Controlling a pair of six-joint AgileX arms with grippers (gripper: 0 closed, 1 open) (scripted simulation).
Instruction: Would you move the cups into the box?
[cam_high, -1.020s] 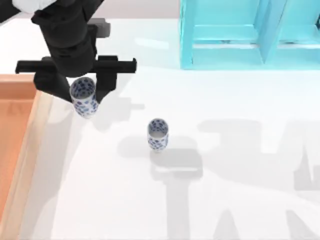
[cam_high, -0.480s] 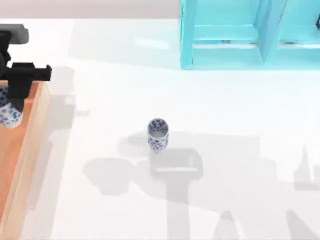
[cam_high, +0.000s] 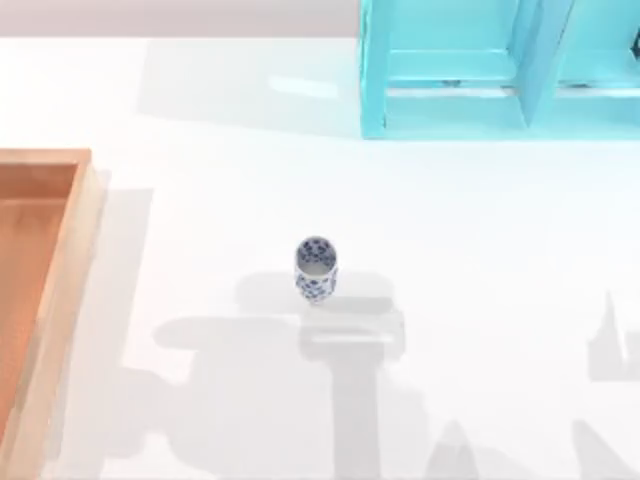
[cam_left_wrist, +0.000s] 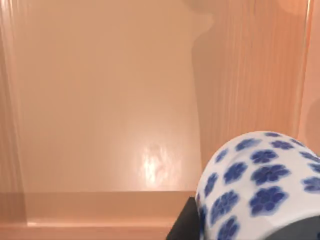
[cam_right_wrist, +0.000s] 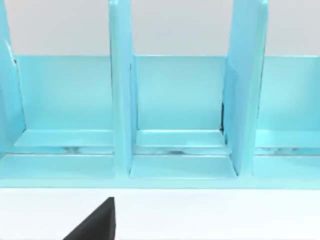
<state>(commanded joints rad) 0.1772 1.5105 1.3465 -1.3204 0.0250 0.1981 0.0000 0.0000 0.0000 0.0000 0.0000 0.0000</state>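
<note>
One cup (cam_high: 315, 268) stands upright on the white desk, a little left of the middle, its pale inside facing up and its shadow falling toward the near edge. No end effector is anywhere near it.

The box (cam_high: 60, 300) lies along the desk's left edge, its tan wall running from the far side toward the near edge and its orange-brown floor running off the left of the top view.

From the left wrist, the second cup (cam_left_wrist: 260, 185) fills the corner close to the camera, its blue flowers plain to see, with the box floor (cam_left_wrist: 100, 100) spread out beneath and beyond it. A dark piece of the left end effector (cam_left_wrist: 184, 225) sits right against the cup's side, so the cup looks held over the box, though I cannot tell whether the fingers are clamped on it.

The right wrist looks toward the turquoise shelf frame (cam_right_wrist: 175, 125) at the desk's far edge; a black tip of the right end effector (cam_right_wrist: 95, 225) shows, and its state I cannot tell.
</note>
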